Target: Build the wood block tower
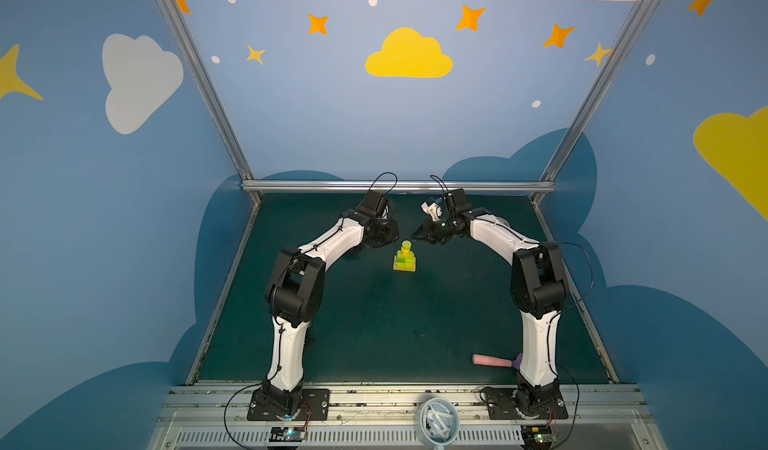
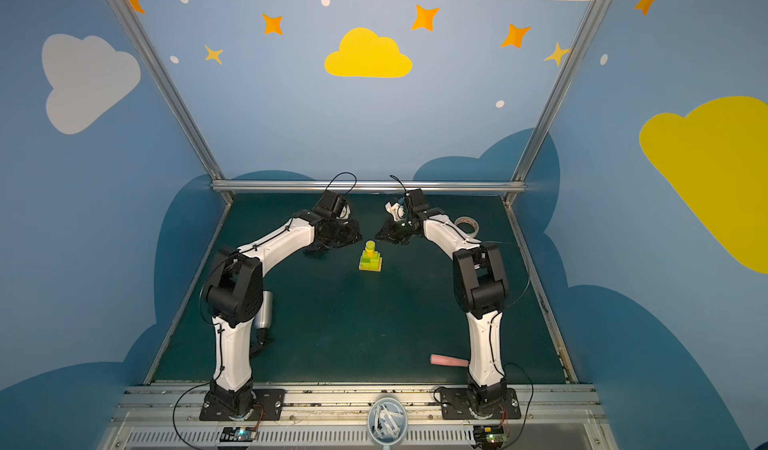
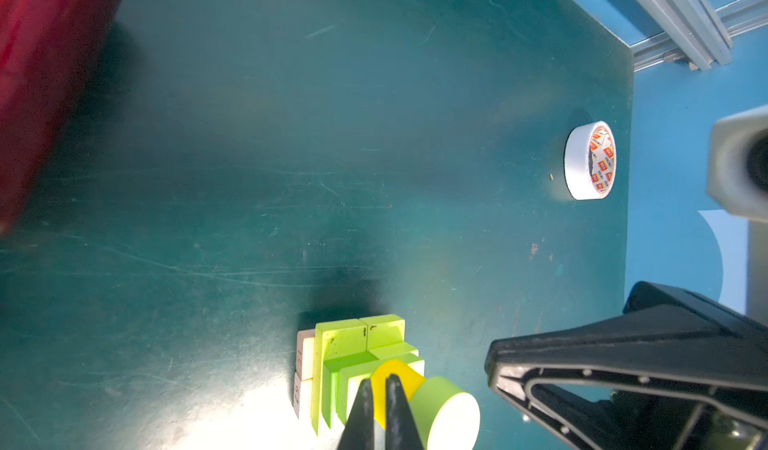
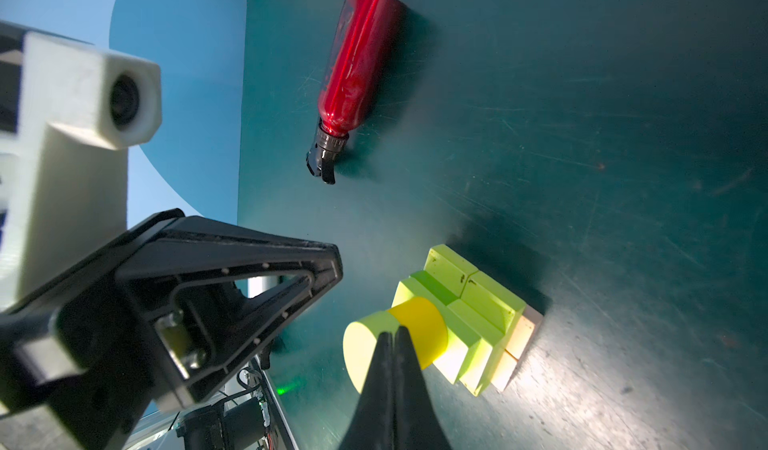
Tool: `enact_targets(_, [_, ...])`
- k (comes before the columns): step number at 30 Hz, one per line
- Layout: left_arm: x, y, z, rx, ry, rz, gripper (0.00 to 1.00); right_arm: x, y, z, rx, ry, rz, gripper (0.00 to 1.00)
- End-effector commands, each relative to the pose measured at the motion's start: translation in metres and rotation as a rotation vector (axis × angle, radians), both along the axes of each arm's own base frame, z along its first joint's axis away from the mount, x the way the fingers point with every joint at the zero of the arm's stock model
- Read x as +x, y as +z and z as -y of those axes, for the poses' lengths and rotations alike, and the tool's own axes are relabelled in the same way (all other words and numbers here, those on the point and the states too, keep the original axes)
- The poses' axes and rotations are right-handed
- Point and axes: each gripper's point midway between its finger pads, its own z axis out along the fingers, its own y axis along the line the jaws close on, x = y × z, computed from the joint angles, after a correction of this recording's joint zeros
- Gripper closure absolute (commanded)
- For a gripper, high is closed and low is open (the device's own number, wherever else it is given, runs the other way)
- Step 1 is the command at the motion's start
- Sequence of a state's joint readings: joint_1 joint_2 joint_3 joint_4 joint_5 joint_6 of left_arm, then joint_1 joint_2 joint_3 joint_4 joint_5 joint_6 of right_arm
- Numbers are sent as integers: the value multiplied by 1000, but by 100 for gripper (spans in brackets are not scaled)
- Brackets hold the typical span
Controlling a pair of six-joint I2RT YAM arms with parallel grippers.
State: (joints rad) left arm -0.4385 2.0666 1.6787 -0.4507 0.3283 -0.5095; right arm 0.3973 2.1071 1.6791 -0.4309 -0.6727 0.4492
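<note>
Left gripper (image 3: 377, 381) and right gripper (image 4: 392, 332) are flanking the tower (image 1: 405, 257), jaws pressed together, empty; I'd be backing straight outward, gently.

Tower (image 1: 404, 257) at centre, tape roll (image 3: 579, 163) right rear, tool (image 1: 492, 360) front right.

Your left arm (image 1: 332, 240) and right arm (image 1: 498, 236) each rise from their bases, fold at the elbow and lean inward, wrists facing each other. Left claw (image 3: 377, 387): jaws drawn together, hairline gap between them. Right claw (image 4: 392, 338): jaws pressed fully together
</note>
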Motion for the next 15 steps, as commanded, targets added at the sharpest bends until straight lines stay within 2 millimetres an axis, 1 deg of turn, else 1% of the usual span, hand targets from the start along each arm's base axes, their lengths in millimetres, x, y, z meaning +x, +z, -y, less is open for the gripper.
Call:
enact_targets(1, [-4, 1, -3, 9, -10, -6, 90, -2, -4, -2, -10, 5, -14, 100])
enact_targets(15, [-5, 1, -4, 8, -10, -5, 90, -2, -11, -5, -14, 8, -32, 100])
